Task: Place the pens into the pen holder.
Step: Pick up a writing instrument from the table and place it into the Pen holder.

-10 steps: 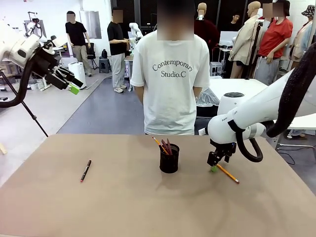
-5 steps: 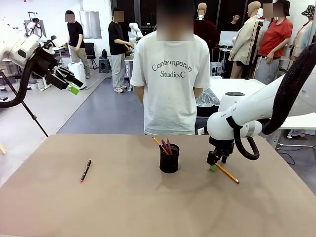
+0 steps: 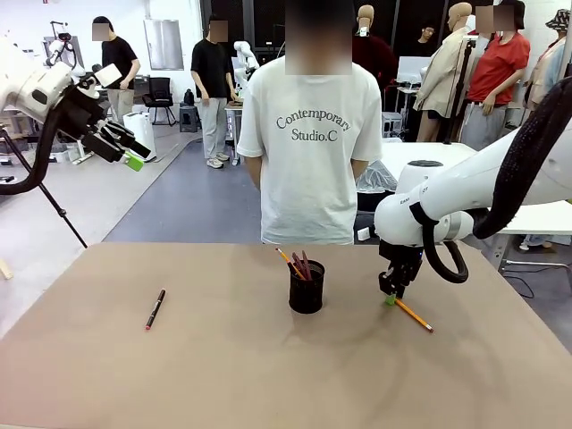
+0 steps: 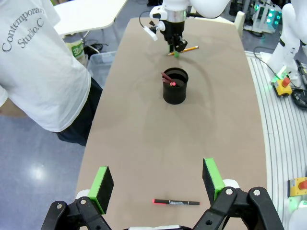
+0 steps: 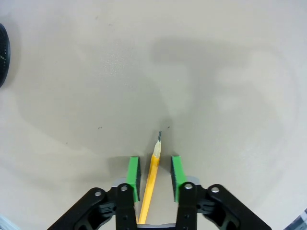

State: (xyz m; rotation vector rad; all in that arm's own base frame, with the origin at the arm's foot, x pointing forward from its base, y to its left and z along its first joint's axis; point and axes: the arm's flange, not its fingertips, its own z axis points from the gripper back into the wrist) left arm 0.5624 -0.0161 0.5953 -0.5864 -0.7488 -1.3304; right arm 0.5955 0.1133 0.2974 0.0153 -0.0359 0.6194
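I see my right gripper (image 3: 391, 298) down at the table (image 3: 223, 375), just right of the black mesh pen holder (image 3: 307, 288). Its 2 green pads (image 5: 135, 172) stand close on either side of the yellow pencil (image 5: 150, 187), with a sliver of gap on each side. The pencil lies flat. The holder stands mid-table with pens (image 3: 299, 264) sticking out of it. 1 black pen with red ends (image 3: 155, 309) lies well apart, to the left. My left gripper (image 3: 134, 161) hangs high at the left, fingers spread wide, empty.
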